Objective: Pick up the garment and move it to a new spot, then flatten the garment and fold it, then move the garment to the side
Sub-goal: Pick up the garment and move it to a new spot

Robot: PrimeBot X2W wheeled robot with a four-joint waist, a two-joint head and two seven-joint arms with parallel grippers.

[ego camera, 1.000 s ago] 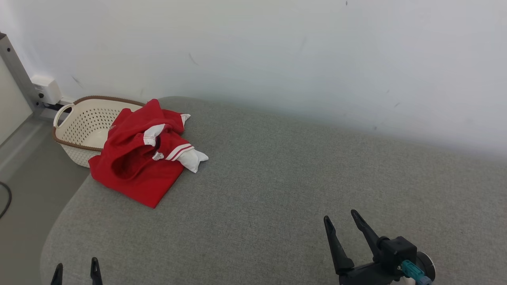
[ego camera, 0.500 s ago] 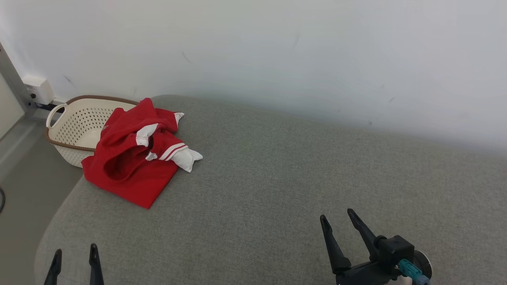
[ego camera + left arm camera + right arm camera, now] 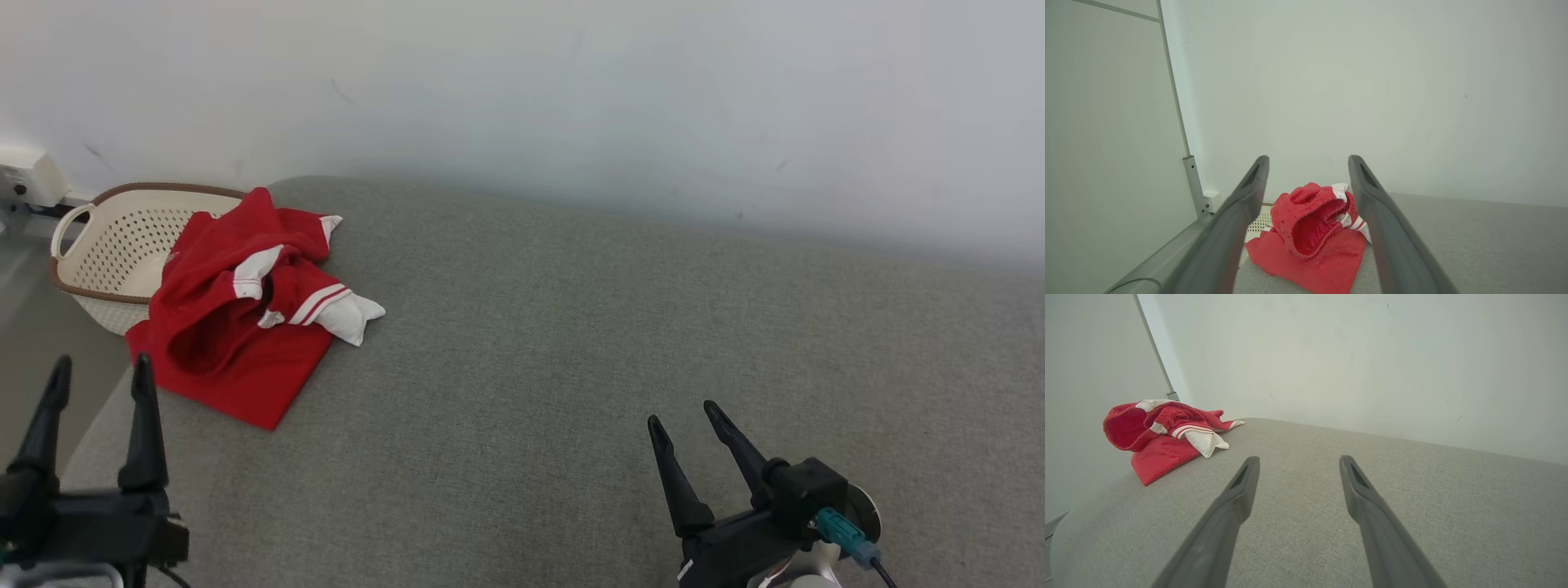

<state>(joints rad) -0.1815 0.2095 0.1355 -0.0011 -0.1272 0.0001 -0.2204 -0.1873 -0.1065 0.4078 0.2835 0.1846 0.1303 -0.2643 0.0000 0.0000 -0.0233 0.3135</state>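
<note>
red garment (image 3: 224,327) crumpled beside basket (image 3: 106,245) — untouched

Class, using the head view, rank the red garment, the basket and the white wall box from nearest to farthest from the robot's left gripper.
1. Red garment, just ahead of the left gripper.
2. Basket, behind the garment.
3. White wall box, far left on the wall.

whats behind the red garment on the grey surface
A cream perforated basket with a brown rim and a handle. The red garment hides the basket's right side in the head view, so its contents there cannot be seen.
</note>
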